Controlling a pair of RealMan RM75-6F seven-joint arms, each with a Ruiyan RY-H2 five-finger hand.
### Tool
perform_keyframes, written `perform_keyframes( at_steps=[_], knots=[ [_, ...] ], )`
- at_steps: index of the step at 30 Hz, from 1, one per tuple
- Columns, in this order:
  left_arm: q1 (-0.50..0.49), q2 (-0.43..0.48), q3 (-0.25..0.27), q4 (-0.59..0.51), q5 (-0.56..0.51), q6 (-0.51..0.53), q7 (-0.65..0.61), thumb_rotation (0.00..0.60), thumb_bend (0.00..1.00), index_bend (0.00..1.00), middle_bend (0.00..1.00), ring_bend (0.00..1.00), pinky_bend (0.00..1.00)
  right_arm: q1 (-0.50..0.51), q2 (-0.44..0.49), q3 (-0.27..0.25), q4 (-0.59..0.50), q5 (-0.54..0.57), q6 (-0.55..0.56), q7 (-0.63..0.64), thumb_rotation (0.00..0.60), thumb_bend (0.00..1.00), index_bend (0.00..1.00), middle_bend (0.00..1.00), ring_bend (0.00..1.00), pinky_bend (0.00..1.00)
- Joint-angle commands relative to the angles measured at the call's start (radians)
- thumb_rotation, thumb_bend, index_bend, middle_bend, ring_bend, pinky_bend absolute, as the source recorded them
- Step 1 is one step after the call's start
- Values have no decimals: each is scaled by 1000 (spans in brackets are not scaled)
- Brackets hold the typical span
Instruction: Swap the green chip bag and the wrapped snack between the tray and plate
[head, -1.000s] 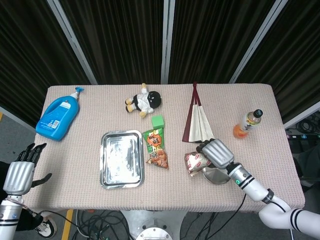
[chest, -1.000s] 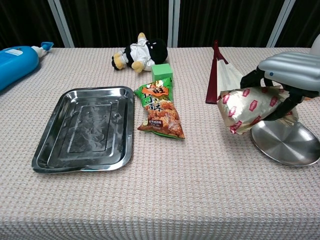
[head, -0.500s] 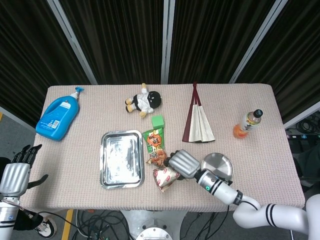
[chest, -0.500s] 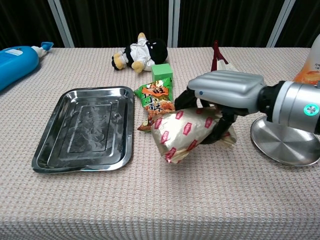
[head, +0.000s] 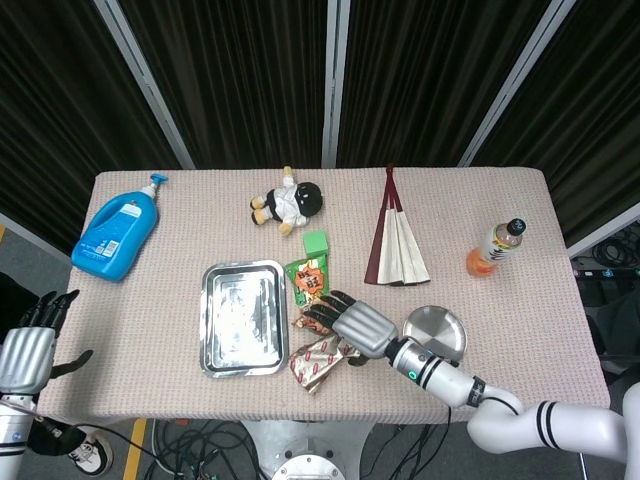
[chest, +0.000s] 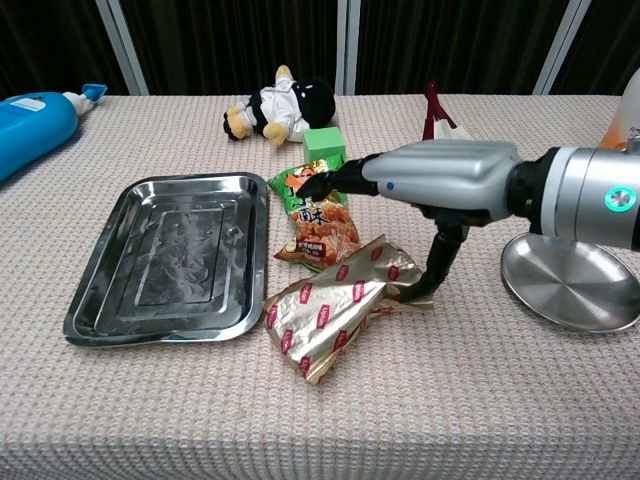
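Observation:
The wrapped snack (head: 318, 362) (chest: 335, 315), a gold foil pack with red marks, lies flat on the table just off the front right corner of the steel tray (head: 240, 330) (chest: 170, 260). The green chip bag (head: 308, 282) (chest: 312, 205) lies beside the tray's right edge. My right hand (head: 355, 322) (chest: 440, 180) hovers over both, fingers stretched out above the chip bag, thumb pointing down by the snack's right end, holding nothing. The round steel plate (head: 435, 333) (chest: 575, 290) stands bare to the right. My left hand (head: 25, 355) hangs open off the table's left edge.
A blue detergent bottle (head: 115, 232) lies at the back left. A plush toy (head: 288, 202) and a small green box (head: 315, 243) sit behind the chip bag. A folded fan (head: 398, 248) and an orange drink bottle (head: 496, 247) are at the back right.
My right hand carried the wrapped snack from the plate leftward, set it on the table by the tray's corner and opened its fingers. The left hand barely moved.

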Motion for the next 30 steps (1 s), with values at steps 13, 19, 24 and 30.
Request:
perform_keyframes(
  at_steps=[13,19,24,30],
  knots=[
    [-2,-5,-13,21,3,-13,-20,600,144,101,160,75,222,167,-104,79,288,83,-110,-70,600,0,0,69,0,8],
    [13,-3,-6,31,11,-1,-35,600,143,101,160,75,222,225,-165,57,368,52,-150,-77,600,0,0,42,0,0],
    [17,-5,-6,38,12,-1,-41,600,144,101,160,75,222,265,-203,45,425,36,-178,-75,600,0,0,34,0,0],
    [22,-6,-6,44,12,-3,-49,600,143,101,160,75,222,280,-243,25,461,19,-170,-67,600,26,2,81,0,0]
  ],
)
